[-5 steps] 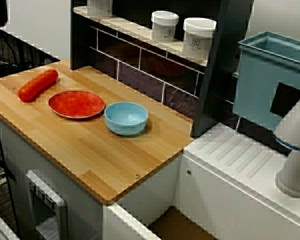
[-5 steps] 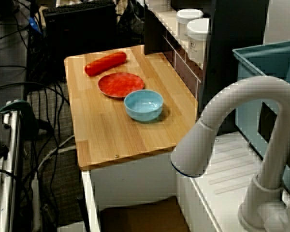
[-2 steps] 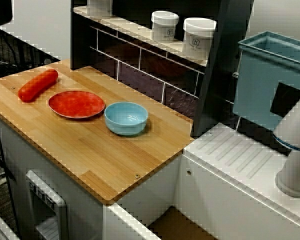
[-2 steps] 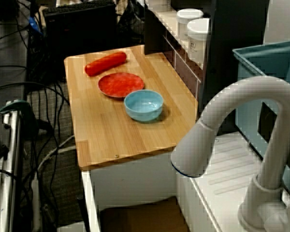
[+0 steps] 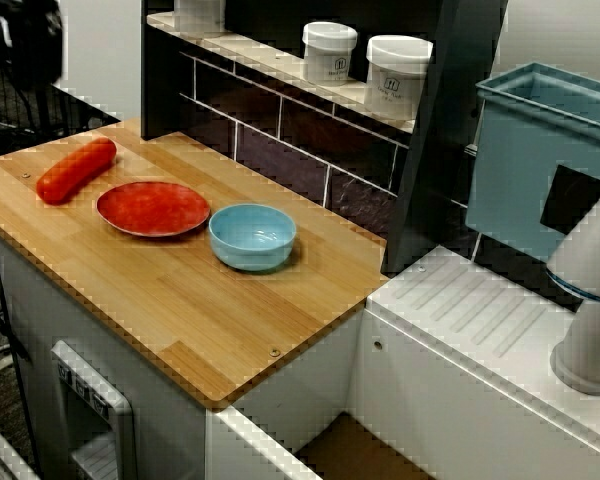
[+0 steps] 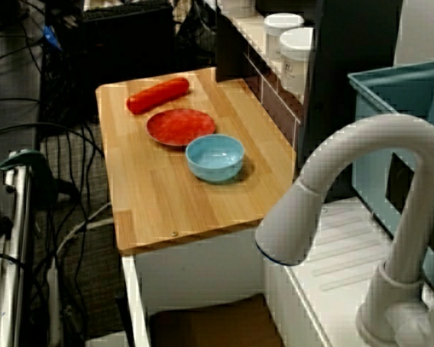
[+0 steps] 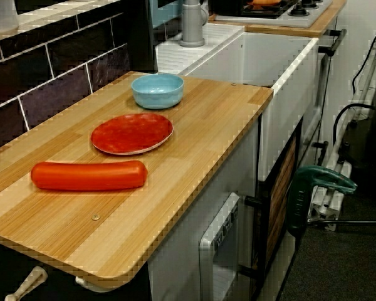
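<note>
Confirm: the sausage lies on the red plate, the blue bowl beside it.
Wrong: the sausage lies on the counter beside the plate, not on it, as the view along the counter shows. The bowl does sit beside the plate.

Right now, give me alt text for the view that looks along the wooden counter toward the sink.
A red sausage lies nearest the camera on a wooden counter, with a red plate and then an empty light blue bowl lined up behind it, none touching. Beyond the counter's far end sits a white sink.
</note>
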Robot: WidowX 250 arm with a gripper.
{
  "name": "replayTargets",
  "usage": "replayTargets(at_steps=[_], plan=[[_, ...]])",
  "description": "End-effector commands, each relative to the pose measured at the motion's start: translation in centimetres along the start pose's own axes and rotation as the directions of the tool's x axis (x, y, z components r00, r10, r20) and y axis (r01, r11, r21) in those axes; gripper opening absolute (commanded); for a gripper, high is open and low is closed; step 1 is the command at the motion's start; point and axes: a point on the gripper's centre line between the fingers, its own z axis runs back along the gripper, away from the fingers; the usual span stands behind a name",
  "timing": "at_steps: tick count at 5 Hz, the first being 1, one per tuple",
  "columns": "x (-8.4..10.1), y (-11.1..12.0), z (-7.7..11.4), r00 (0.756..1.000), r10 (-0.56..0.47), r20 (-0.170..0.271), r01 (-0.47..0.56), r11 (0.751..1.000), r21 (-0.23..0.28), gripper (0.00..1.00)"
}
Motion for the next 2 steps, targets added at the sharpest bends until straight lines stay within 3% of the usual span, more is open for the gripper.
replayTargets(at_steps=[1, 2], plan=[[4.6, 5.9, -2.6, 0.992, 0.124, 0.011, -0.125, 0.990, 0.058, 1.00], [5.8, 7.7, -3.2, 0.987, 0.152, 0.058, -0.158, 0.981, 0.113, 1.00]])
